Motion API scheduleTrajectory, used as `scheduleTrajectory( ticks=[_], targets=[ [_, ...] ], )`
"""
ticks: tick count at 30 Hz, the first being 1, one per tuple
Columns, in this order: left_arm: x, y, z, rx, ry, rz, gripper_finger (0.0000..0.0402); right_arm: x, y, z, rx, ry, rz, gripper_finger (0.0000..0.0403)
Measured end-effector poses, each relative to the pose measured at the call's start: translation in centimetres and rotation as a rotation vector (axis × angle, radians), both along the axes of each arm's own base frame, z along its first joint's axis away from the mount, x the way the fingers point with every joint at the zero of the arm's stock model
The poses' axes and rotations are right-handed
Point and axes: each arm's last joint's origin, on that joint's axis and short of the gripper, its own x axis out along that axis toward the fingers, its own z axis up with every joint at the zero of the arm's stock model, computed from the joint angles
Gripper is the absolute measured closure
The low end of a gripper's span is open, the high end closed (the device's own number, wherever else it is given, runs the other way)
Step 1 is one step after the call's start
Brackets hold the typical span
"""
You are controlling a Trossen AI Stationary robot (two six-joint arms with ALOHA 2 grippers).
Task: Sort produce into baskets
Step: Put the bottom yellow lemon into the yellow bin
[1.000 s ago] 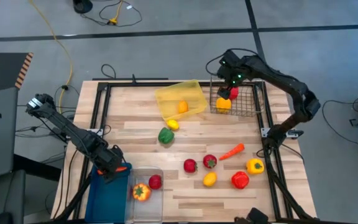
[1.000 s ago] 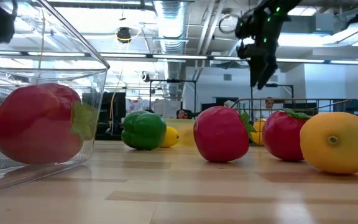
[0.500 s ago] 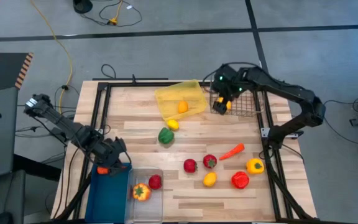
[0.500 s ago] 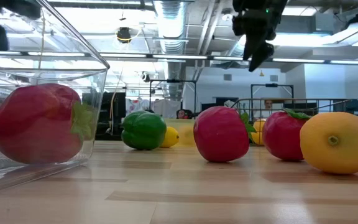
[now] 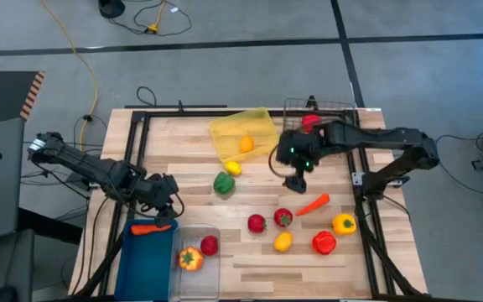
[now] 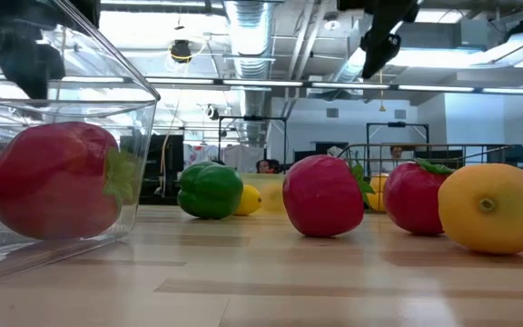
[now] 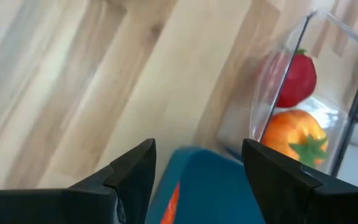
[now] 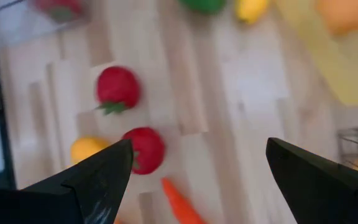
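Around table centre to five o'clock, seven loose plastic toys [image 5: 283, 218] remain unsorted; both grippers, left gripper [image 5: 168, 191] part open and right gripper [image 5: 297, 179] spread wide, empty.

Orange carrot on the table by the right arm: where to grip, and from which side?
Grip the carrot mid-body, fingers closing across its narrow width. It lies flat and diagonal on the wood, so come straight down from above. The open right gripper hovers close by, and nothing crowds the carrot.
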Motion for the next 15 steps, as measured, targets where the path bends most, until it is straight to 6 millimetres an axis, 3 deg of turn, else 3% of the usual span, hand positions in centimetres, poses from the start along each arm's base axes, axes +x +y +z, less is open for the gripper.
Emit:
scheduleTrajectory(
  ticks=[10, 15],
  targets=[
    [0.7, 0.8, 0.2, 0.034, -0.056, -0.029, 0.0176, 0.0, 7.2, -0.4, 0.007, -0.006, 0.240, 0.0010],
    [0.8, 1.0, 0.2, 0.051, -0.064, -0.038, 0.0176, 1.3, 10.9, -2.0, 0.032, 0.007, 0.295, 0.0010]
  ],
)
